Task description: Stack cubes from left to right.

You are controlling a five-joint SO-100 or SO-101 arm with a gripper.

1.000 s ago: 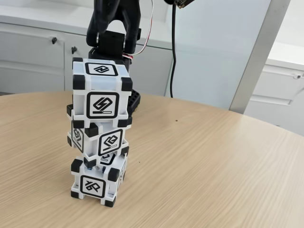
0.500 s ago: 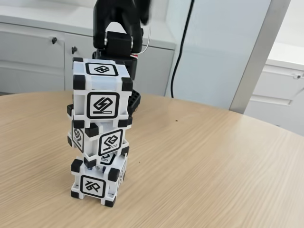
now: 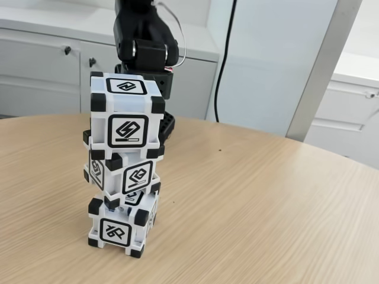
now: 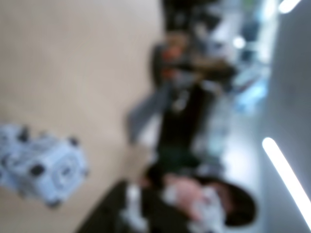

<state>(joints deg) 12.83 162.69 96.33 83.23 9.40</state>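
Three white plastic cubes with black corner blocks (image 3: 125, 160) stacked in one column, near-left on the light wooden table (image 3: 254, 207) — middle cube twisted. Black robot arm (image 3: 144, 44) behind; gripper state cannot be told.

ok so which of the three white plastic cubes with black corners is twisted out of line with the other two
The middle white plastic cube with black corners: it shows a corner edge to the fixed view, while the top cube and bottom cube show flat faces.
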